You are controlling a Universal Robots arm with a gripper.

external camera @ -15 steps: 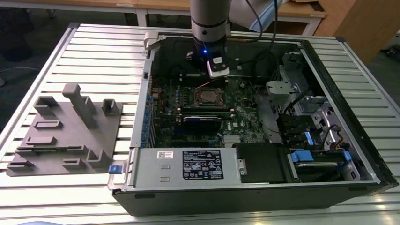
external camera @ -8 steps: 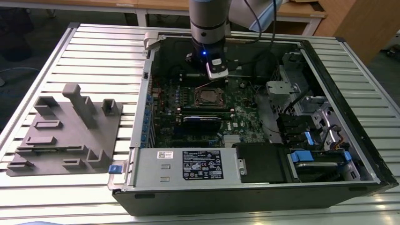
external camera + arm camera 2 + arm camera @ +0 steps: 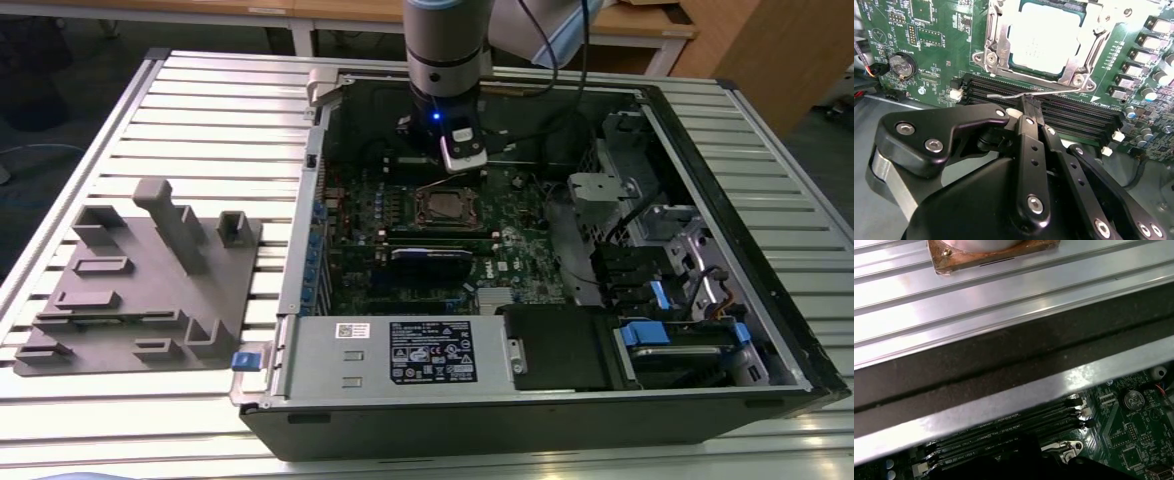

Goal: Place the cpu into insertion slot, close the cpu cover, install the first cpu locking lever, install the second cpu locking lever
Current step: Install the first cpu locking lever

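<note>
Silvery-grey square cpu (image 3: 1046,37) seated flat in insertion slot (image 3: 445,207), framed by thin shiny metal cpu cover (image 3: 996,35) on green circuit board (image 3: 939,30). Black matte pincer (image 3: 1030,101) clenched on slender wire locking lever (image 3: 1004,95), just beside the socket.

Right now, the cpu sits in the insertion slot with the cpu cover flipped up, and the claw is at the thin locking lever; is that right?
Not quite: the second wrist view shows the cpu cover lying down flat around the cpu. The claw is indeed at the locking lever.
</note>
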